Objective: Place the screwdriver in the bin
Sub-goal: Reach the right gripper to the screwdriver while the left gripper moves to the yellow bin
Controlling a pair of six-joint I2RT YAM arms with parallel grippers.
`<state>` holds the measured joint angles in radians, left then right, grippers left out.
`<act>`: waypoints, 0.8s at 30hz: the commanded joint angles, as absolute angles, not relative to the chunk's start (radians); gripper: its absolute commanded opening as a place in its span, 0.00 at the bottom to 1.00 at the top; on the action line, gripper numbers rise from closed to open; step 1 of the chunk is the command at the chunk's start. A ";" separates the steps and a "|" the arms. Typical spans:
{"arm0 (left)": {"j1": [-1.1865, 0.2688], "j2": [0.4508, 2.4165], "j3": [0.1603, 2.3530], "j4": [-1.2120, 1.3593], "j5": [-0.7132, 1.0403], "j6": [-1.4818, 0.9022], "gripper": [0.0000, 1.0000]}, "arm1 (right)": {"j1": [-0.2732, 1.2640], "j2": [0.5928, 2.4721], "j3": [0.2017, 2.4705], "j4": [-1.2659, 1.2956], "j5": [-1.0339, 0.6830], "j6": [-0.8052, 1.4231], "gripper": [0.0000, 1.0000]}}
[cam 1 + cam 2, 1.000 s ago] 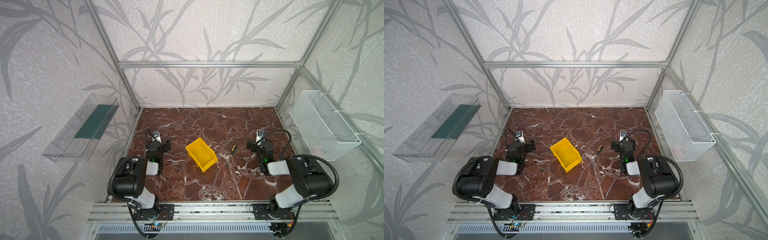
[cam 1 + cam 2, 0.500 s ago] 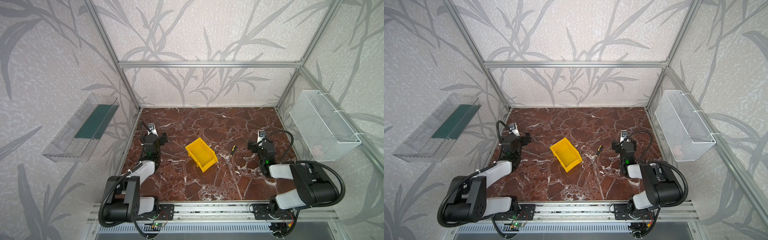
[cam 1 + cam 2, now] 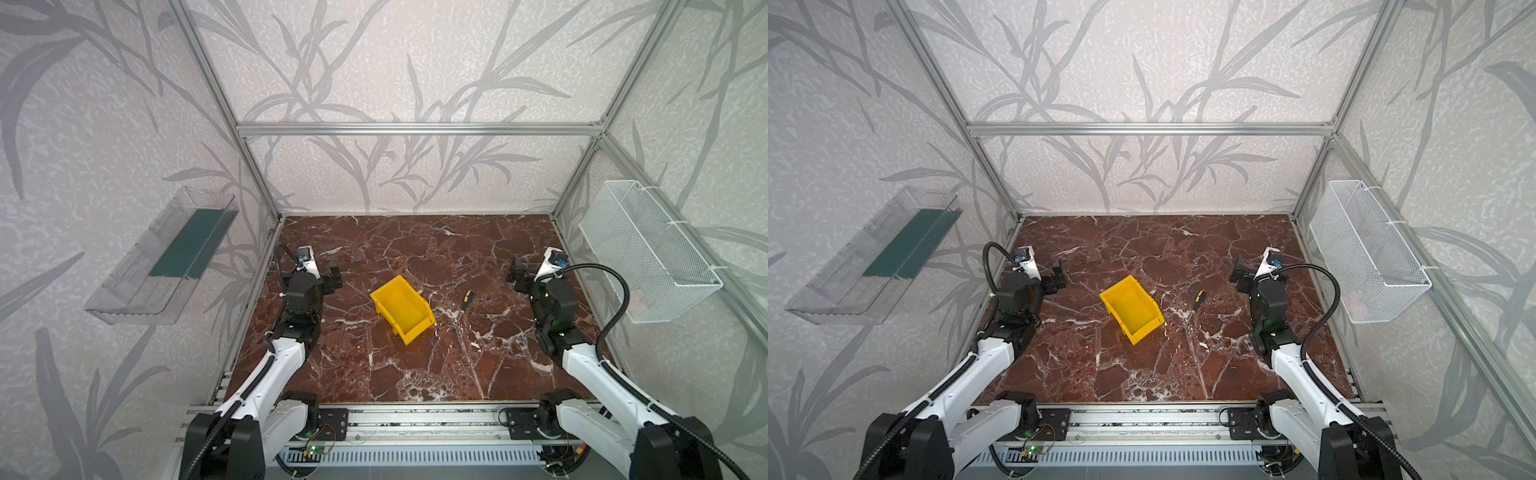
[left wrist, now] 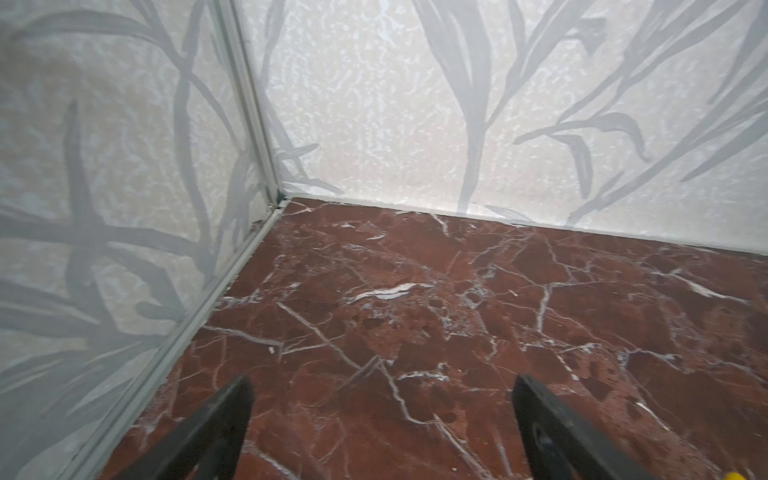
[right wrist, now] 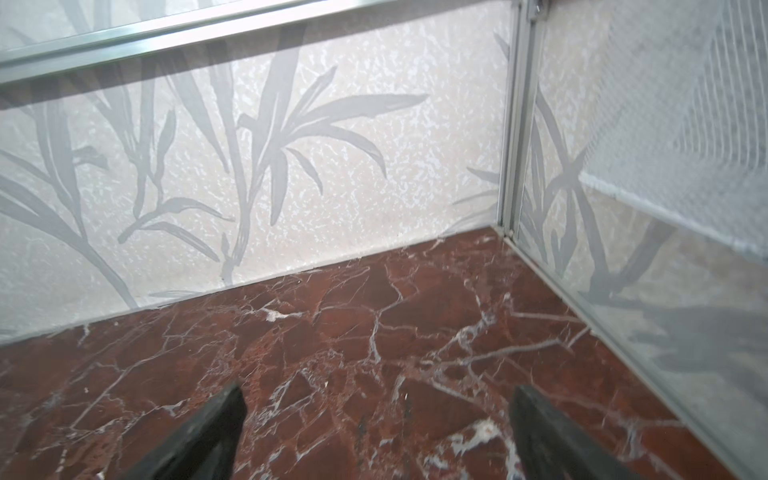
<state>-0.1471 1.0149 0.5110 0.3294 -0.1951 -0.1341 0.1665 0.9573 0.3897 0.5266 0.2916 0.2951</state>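
Screwdriver (image 3: 462,306) (image 3: 1195,306) lies flat on the tabletop (image 3: 415,374), close to its middle and slightly toward the right edge. Its black-and-yellow handle points to the far edge and its thin metal shaft to the near edge. It is outside the bin (image 3: 402,309) (image 3: 1133,309), just beside the bin's right wall with a narrow strip of marble showing between them. Nothing holds or touches it.

The yellow bin stands upright near the middle of the tabletop, turned at a slant, with its low front lip facing the near edge and a little to the right. It has nothing in it.

The right gripper (image 3: 517,274) (image 3: 1239,274) (image 5: 376,388) hangs near the right edge, well apart from the screwdriver. It faces the far right corner with its fingers spread wide and only bare marble between them. The left gripper (image 3: 333,277) (image 3: 1059,276) (image 4: 382,382) hangs near the left edge, well apart from the bin. It faces the far left corner, its fingers likewise spread and grasping nothing.

Off the tabletop, a white wire basket (image 3: 648,257) hangs on the right wall and a clear tray (image 3: 166,257) with a green base on the left wall.
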 commanded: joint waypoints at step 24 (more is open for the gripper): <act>-0.843 1.264 0.812 0.202 -0.160 -0.107 0.99 | 0.424 1.230 0.678 -0.282 0.119 0.580 0.87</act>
<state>-0.8333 1.2617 0.8284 0.2085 -0.1352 -0.0914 0.4156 1.1908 0.6811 -0.2329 0.1570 0.4953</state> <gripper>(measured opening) 0.989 0.877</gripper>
